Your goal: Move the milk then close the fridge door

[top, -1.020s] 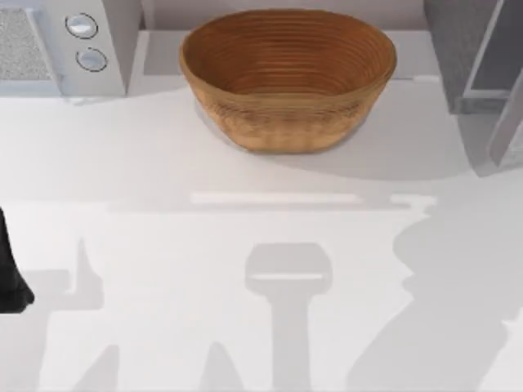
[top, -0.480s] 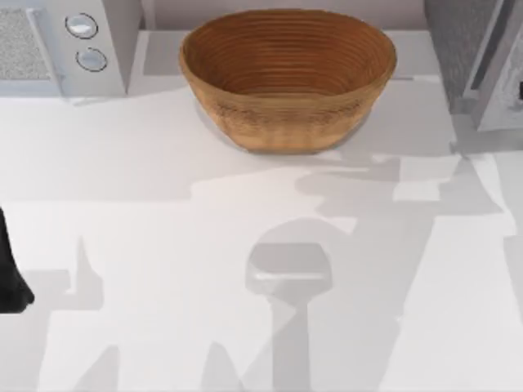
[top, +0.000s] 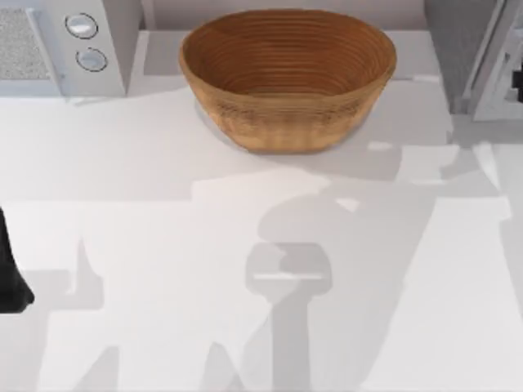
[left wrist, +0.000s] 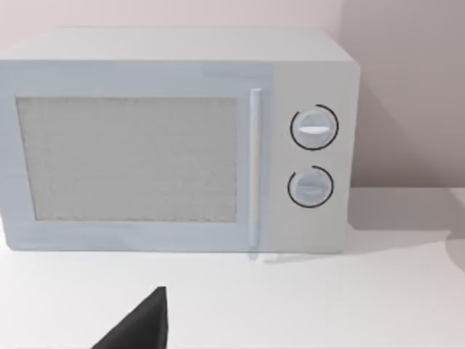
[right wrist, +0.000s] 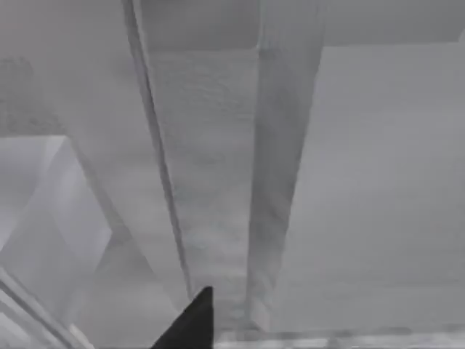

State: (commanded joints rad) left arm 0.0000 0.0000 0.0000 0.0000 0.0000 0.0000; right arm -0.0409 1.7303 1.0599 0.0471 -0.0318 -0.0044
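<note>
Table (top: 163, 163), white and shadow-streaked, carries a brown woven oval basket (top: 288, 77) at its far middle and a light grey microwave with two round dials (top: 73, 45) in the far left corner. At the far right corner stands the dark grey speckled fridge cabinet (top: 458, 41), with the pale grey glossy fridge door (top: 498, 73) close against its front (how tightly it sits cannot be told). The right gripper (top: 517, 84) is a small dark shape at the door by the right edge; its finger spread cannot be told. The right wrist view looks closely at the grey door panel (right wrist: 211, 182). The left arm (top: 10, 273) is parked at the left edge, facing the microwave (left wrist: 174, 142).
</note>
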